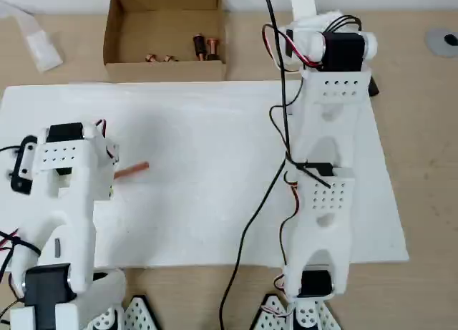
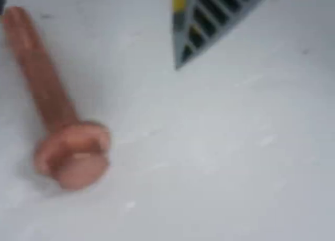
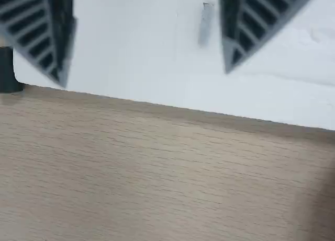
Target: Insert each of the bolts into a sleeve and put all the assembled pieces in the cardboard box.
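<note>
While one bolt (image 2: 52, 110) lies loose on the white mat (image 1: 215, 165) just beside the left gripper (image 1: 106, 174), whose grip I cannot tell, the right gripper (image 3: 141, 42) hangs spread and empty near the cardboard box (image 1: 164, 71), seemingly parked clear for that pickup.

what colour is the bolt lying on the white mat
Copper, a reddish brown; the bolt shows best in the left wrist view.

A white sheet (image 1: 207, 201) is spread over a wooden table (image 1: 71, 58). In the high view, a clear plastic wrapper (image 1: 39, 47) is laid on the wood at ten o'clock, and a grey round object (image 1: 442, 41), possibly a disc, is seen at two o'clock
</note>
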`<state>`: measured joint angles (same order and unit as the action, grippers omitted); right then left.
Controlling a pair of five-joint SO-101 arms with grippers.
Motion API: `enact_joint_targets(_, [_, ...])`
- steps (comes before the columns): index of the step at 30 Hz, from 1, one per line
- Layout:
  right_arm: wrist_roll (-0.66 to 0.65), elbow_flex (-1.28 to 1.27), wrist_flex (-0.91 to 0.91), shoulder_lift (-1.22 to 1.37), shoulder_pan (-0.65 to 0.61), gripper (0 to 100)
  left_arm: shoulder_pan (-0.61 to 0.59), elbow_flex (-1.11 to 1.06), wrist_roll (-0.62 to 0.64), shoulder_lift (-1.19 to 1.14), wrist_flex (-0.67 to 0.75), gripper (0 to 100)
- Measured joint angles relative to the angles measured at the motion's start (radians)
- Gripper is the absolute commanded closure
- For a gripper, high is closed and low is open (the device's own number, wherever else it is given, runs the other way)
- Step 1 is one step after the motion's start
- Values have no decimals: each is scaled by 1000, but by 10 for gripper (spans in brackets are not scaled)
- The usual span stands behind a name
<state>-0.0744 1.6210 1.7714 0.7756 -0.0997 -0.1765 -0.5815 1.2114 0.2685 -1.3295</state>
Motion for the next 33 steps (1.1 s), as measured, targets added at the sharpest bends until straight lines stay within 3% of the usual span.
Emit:
enact_joint_targets(3, [0, 0, 0, 0, 0, 771, 0, 0, 20, 0, 2, 757])
enact_joint_targets(13, [0, 0, 0, 0, 0, 771, 0, -149, 71, 0, 279, 757])
enact_joint_targets(19, [0, 0, 0, 0, 0, 771, 0, -224, 72, 0, 365, 760])
enact_joint_targets(25, [0, 0, 0, 0, 0, 771, 0, -253, 55, -14, 411, 928])
enact_joint_targets(33, [0, 0, 0, 0, 0, 771, -18, -244, 49, -107, 491, 967])
